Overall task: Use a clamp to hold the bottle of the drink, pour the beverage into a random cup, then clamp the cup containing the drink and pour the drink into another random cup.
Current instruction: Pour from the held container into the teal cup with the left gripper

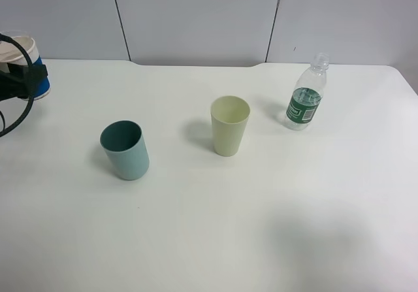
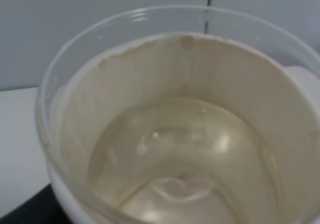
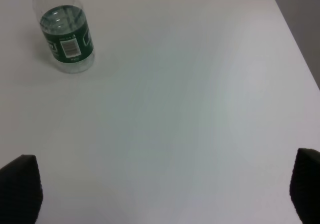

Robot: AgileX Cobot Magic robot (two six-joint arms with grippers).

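Risk: my left gripper [image 1: 23,80] holds the paper cup [image 1: 29,60] with the beverage [image 2: 170,169] pooled low inside. A fast swing or early tilt would slop it onto the table [image 1: 209,240], and too hard a squeeze could buckle the wall. The teal tumbler [image 1: 124,149] stands at 4 o'clock from the cup; the pale green tumbler [image 1: 230,125] beyond it is the wrong target.

Pose: left arm at the table's 10 o'clock edge, jaws clamped on the blue band. Right gripper [image 3: 165,194] spread wide, empty. The bottle [image 3: 65,38] stands at the table's 2 o'clock.

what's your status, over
Left gripper shut on paper cup, beverage inside. Right gripper open, empty, bottle standing free. Teal tumbler upright, nothing between it and the cup.
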